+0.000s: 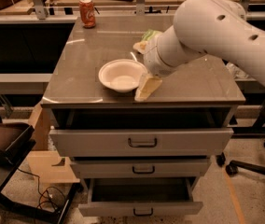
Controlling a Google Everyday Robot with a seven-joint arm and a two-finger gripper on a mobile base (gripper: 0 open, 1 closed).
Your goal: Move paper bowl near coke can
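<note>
The off-white paper bowl [122, 74] sits upright near the front middle of the grey cabinet top [86, 50]. The red coke can [87, 12] stands at the far left corner, well apart from the bowl. My gripper [146, 87] hangs from the big white arm, just right of the bowl's rim, near the front edge. One pale finger [147, 88] points down and left, close beside the bowl.
A green snack bag [149, 35] lies behind the arm, mostly hidden by it. Below the top, the upper drawer [142, 141] and the lowest drawer [139, 204] stand pulled out. A dark chair [4, 143] is at left, a chair base [249, 164] at right.
</note>
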